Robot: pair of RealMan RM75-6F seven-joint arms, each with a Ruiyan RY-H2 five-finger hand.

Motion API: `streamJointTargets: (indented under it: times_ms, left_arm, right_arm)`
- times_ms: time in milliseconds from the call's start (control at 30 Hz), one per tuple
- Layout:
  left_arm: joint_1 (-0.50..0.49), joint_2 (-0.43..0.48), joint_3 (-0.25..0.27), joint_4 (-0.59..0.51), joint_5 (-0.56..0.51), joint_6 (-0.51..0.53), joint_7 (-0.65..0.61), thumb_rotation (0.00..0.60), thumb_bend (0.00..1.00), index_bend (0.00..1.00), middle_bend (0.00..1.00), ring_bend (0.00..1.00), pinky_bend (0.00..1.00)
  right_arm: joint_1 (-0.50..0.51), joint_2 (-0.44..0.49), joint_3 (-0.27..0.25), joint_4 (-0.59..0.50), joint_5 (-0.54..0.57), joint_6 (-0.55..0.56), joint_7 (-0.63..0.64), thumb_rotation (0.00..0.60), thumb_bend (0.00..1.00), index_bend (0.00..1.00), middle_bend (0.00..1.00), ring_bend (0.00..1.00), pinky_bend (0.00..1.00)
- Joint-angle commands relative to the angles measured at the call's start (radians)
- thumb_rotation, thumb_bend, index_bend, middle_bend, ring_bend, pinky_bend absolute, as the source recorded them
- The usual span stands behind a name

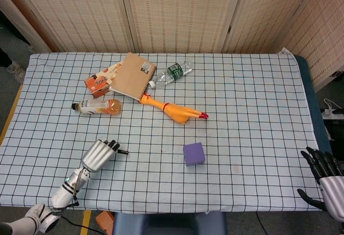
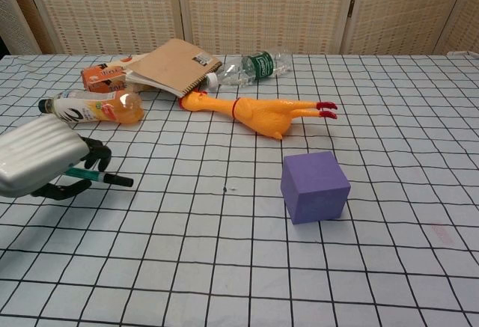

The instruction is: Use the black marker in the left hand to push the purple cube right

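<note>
L hand (image 2: 41,164) w/ black marker (image 2: 105,178), well apart from purple cube (image 2: 315,186)

My table (image 1: 258,111) has a white black-grid cloth, woven folding screens (image 1: 177,12) stand behind it, grey floor (image 1: 13,47) off left.
</note>
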Motion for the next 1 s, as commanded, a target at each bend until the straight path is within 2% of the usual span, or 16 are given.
streamJointTargets:
  times_ms: [33, 167, 267, 433, 667, 700, 833, 933, 1000]
  left_arm:
    - [0.035, 0.029, 0.012, 0.021, -0.008, 0.018, -0.021, 0.600, 0.64, 0.76, 0.76, 0.76, 0.94]
    - [0.059, 0.043, 0.023, 0.030, -0.002, 0.027, -0.040, 0.600, 0.63, 0.71, 0.73, 0.76, 0.94]
    - [0.066, 0.040, 0.026, 0.044, -0.003, 0.008, -0.047, 0.600, 0.61, 0.64, 0.67, 0.76, 0.93]
    - [0.071, 0.040, 0.030, 0.068, -0.009, -0.038, -0.063, 0.600, 0.60, 0.57, 0.60, 0.76, 0.93]
    - [0.076, 0.060, 0.023, 0.049, -0.017, -0.064, -0.072, 0.600, 0.50, 0.34, 0.42, 0.76, 0.93]
    - [0.078, 0.067, 0.022, 0.037, -0.017, -0.062, -0.070, 0.600, 0.49, 0.30, 0.39, 0.76, 0.93]
    - [0.091, 0.101, 0.018, -0.022, -0.013, -0.035, -0.056, 0.600, 0.48, 0.24, 0.34, 0.75, 0.93]
    - [0.118, 0.148, 0.012, -0.115, -0.017, 0.012, -0.050, 0.600, 0.47, 0.21, 0.31, 0.72, 0.89]
    - [0.152, 0.195, 0.007, -0.224, -0.033, 0.053, -0.087, 0.600, 0.45, 0.18, 0.25, 0.60, 0.79]
  right_arm:
    - [0.007, -0.007, -0.002, -0.005, -0.003, -0.014, -0.017, 0.600, 0.11, 0.00, 0.00, 0.00, 0.00]
    - [0.013, -0.016, -0.003, -0.011, -0.004, -0.028, -0.039, 0.600, 0.11, 0.00, 0.00, 0.00, 0.00]
    - [0.015, -0.019, -0.004, -0.016, -0.005, -0.033, -0.049, 0.600, 0.11, 0.00, 0.00, 0.00, 0.00]
    - [0.012, -0.021, -0.005, -0.015, -0.008, -0.025, -0.054, 0.600, 0.11, 0.00, 0.00, 0.00, 0.00]
    - [0.009, -0.021, -0.009, -0.016, -0.010, -0.025, -0.065, 0.600, 0.11, 0.00, 0.00, 0.00, 0.00]
    - [0.008, -0.021, -0.010, -0.016, -0.011, -0.023, -0.066, 0.600, 0.11, 0.00, 0.00, 0.00, 0.00]
    - [0.005, -0.021, -0.011, -0.016, -0.018, -0.013, -0.061, 0.600, 0.11, 0.00, 0.00, 0.00, 0.00]
    - [0.003, -0.019, -0.013, -0.014, -0.026, -0.005, -0.056, 0.600, 0.11, 0.00, 0.00, 0.00, 0.00]
    - [0.001, -0.019, -0.013, -0.012, -0.030, 0.000, -0.052, 0.600, 0.11, 0.00, 0.00, 0.00, 0.00]
